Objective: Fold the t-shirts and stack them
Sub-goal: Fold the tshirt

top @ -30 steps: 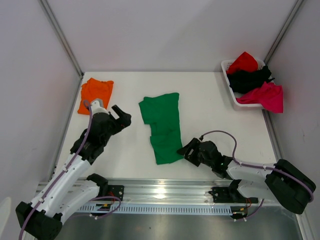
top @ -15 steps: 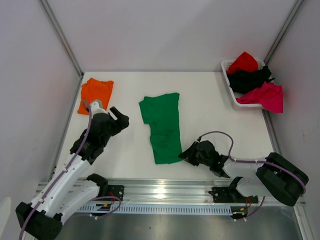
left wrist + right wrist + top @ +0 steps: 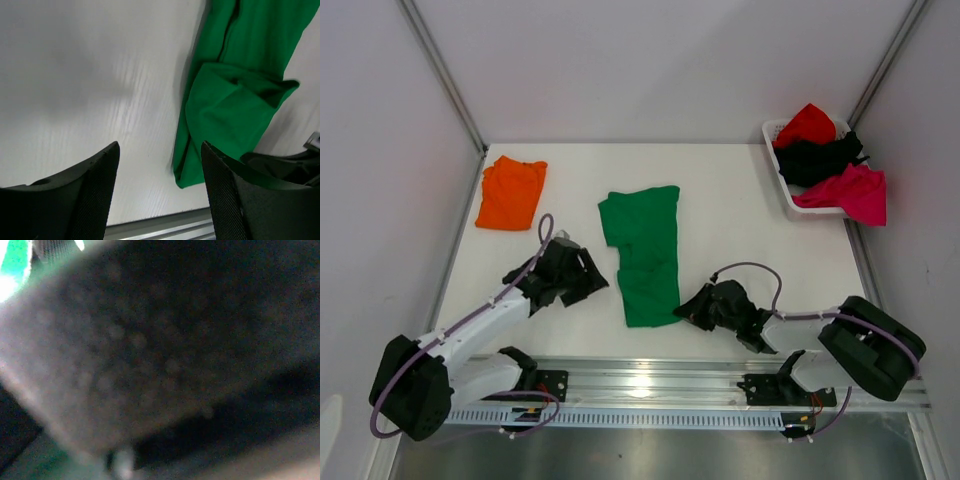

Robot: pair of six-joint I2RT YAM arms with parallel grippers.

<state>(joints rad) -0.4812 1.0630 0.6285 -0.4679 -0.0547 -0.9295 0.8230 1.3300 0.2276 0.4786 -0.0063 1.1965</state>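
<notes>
The green t-shirt point(image 3: 645, 250) lies in the middle of the table point(image 3: 740, 230), folded into a long strip running from far to near, with a lumpy fold near its near end. The orange t-shirt point(image 3: 510, 192) is folded at the far left corner, well apart from the green one.

The left gripper point(image 3: 159, 144) sits low just beside the green shirt's left edge. Its fingers point(image 3: 95, 190) are spread apart with bare table and the green shirt's near left corner showing between them, nothing gripped.

The right gripper point(image 3: 682, 312) is right at the green shirt's near right corner, touching the cloth edge. Its wrist view is a dark blur with a sliver of green, so there's no telling if it's pinching the cloth.

The white basket point(image 3: 782, 185) at the far right holds a red shirt point(image 3: 807, 122), a black shirt point(image 3: 815, 158) and a magenta shirt point(image 3: 850, 192), the last draped over the rim.
</notes>
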